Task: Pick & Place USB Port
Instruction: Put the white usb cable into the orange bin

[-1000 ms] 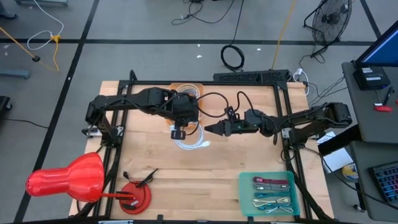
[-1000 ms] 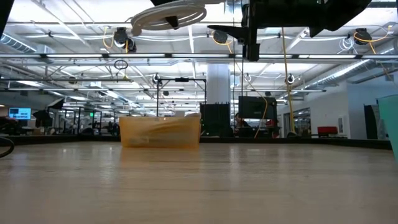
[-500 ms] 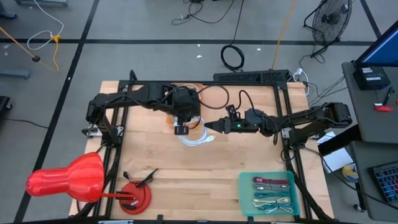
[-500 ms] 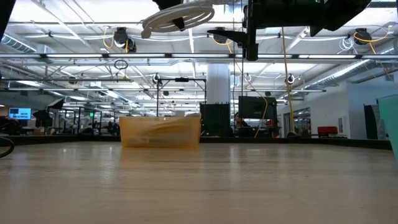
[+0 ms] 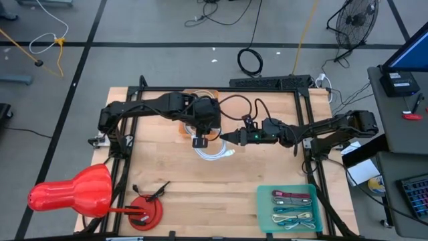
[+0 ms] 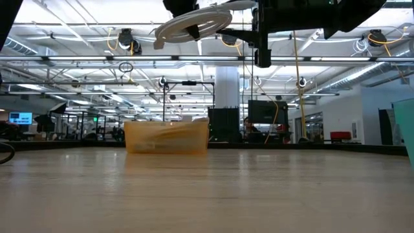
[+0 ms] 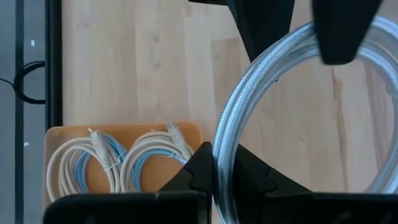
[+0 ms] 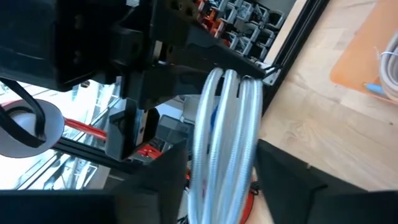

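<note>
A coil of white braided cable (image 5: 215,148) hangs high above the middle of the table, with my left gripper (image 5: 200,139) shut on it. The low view shows the coil (image 6: 194,23) as a tilted ring near the picture's top. My right gripper (image 5: 226,138) reaches in level from the table's right and is open. Its two fingers stand on either side of the coil's far rim (image 8: 224,124); whether they touch it, I cannot tell. An orange tray (image 7: 68,140) below holds two more coiled cables (image 7: 118,162). My left gripper pinches the coil's bundled strands at one spot on its rim (image 7: 219,163) between its two fingers. The fingers slant down from above and lie across the strands. The coil is lifted clear of the table and stands out from the fingers, tilted.
The orange tray (image 5: 182,130) lies mostly under my left arm at the table's far middle. A green tray (image 5: 264,214) with several cables sits at the near right. A red bulb-shaped object (image 5: 70,194) and a red disc (image 5: 144,211) are at the near left.
My left gripper has carried the coil toward the table's right, toward my right gripper, and a little down. The coil has tipped more steeply in the low view. Its rim now stands between my right gripper's open fingers, which have begun to close.
</note>
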